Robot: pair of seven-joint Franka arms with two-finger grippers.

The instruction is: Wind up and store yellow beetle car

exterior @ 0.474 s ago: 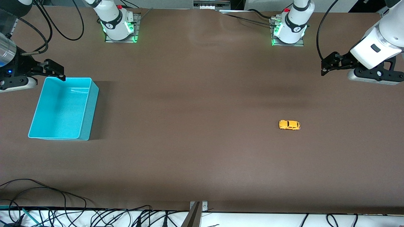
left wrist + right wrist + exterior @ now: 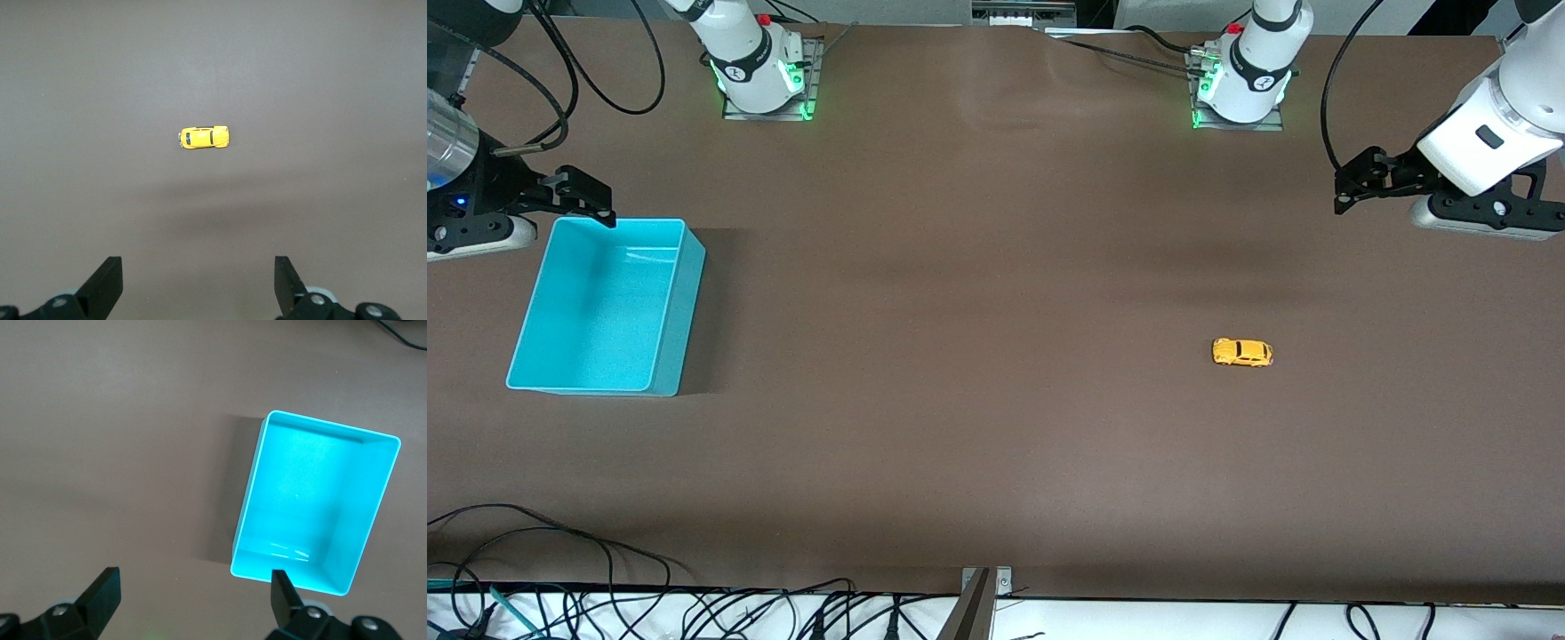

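Note:
The yellow beetle car [image 2: 1241,353] sits alone on the brown table toward the left arm's end; it also shows in the left wrist view [image 2: 204,137]. My left gripper [image 2: 1352,182] is open and empty, up in the air over the table at the left arm's end, well apart from the car; in its own view [image 2: 198,288] the fingers stand wide apart. My right gripper [image 2: 587,197] is open and empty, in the air over the farther rim of a cyan bin [image 2: 605,302]; its own view [image 2: 193,600] shows the bin [image 2: 313,500] empty.
The two arm bases [image 2: 760,76] [image 2: 1240,84] stand along the table's edge farthest from the front camera. Cables [image 2: 534,551] lie along the edge nearest that camera, with a metal bracket [image 2: 978,604] at its middle.
Both grippers have shifted very slightly; the car and the bin have not moved.

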